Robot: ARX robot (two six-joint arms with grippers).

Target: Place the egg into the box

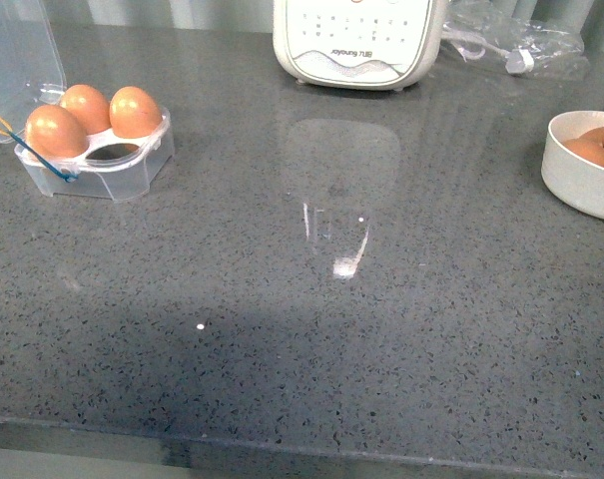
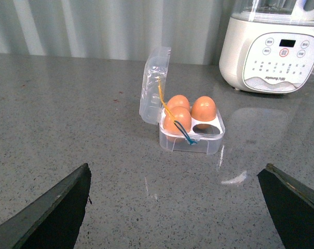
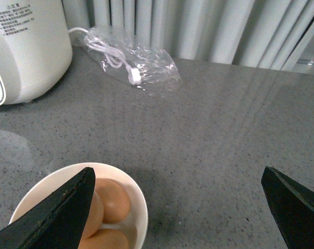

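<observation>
The egg (image 3: 115, 199) lies in the white bowl (image 3: 136, 218) at the right edge of the bench (image 1: 311, 339), among other brown eggs partly hidden by the right fingers (image 3: 58, 212) and cut off by the frame. Its long axis seems to lie flat, but which way it points is hard to tell. The right fingers are spread wide, holding nothing. Well apart on the left, the box (image 1: 112, 175) stands with its lid (image 1: 17, 50) up, three eggs upright inside, the nearer right cup bare. The left fingers (image 2: 53, 212) are likewise spread, holding nothing
</observation>
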